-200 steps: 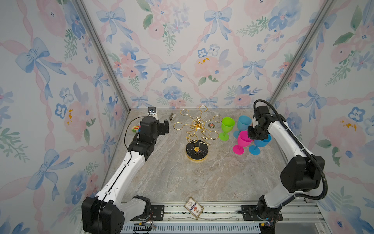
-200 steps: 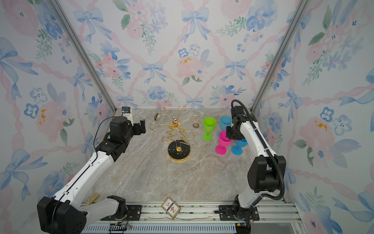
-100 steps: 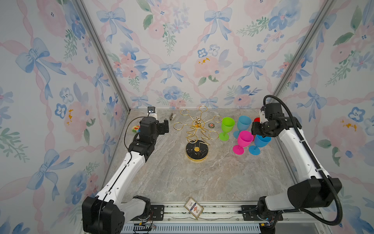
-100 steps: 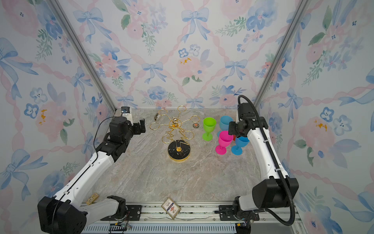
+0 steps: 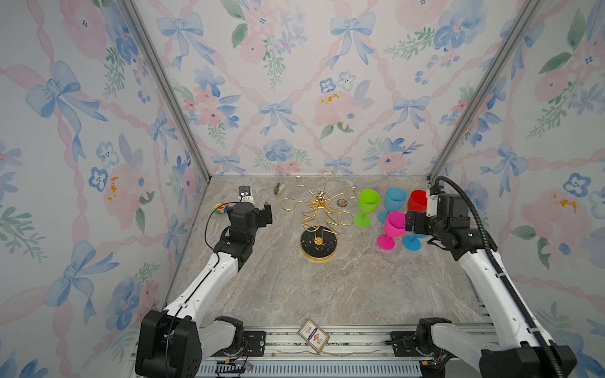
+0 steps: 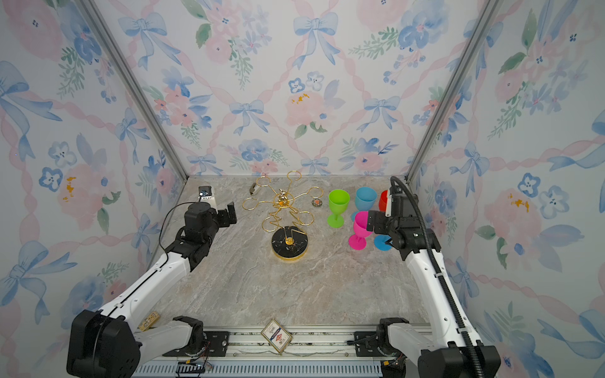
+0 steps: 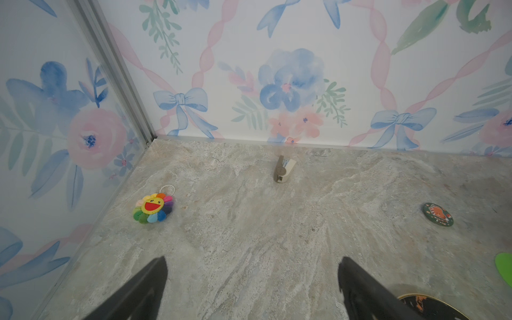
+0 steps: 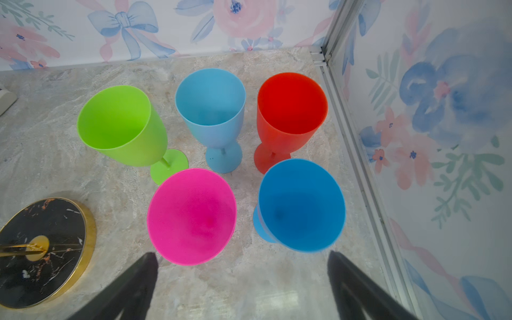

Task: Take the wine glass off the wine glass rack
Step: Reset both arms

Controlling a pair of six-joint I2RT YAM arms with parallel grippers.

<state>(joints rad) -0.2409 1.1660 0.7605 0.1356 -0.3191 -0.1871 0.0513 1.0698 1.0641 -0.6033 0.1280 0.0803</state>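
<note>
Far left, by the wall: flower toy (image 7: pixel 153 208), flat on the table (image 7: pixel 249 235). Just inward, left gripper (image 7: pixel 252 260) – jaws spread wide, nothing between them, raised over bare marble and aimed at the back wall. Farther back, small tan clip (image 7: pixel 283 169), lying alone near that wall.

At centre: rack (image 5: pixel 322 247), upright on its round black base, gold loops fanning out from the little bear (image 5: pixel 320 197) on top. Round badge (image 5: pixel 341 203) on the table just behind and to the right of it. At the front edge, card (image 5: pixel 313 336) lying on the rail.

Right of the rack and apart from it: five glasses, all upright on the table, off the rack. Back row – green glass (image 8: pixel 122 124), pale-blue glass (image 8: pixel 210 102), red glass (image 8: pixel 291 108) nearest the corner. Front row: pink glass (image 8: pixel 191 216) and blue glass (image 8: pixel 302 205), side by side.

Far right: right gripper (image 8: pixel 241 256), jaws wide apart and gripping nothing, tips close to the pink and blue bowls. Touching them or not: impossible to tell in both top views.
</note>
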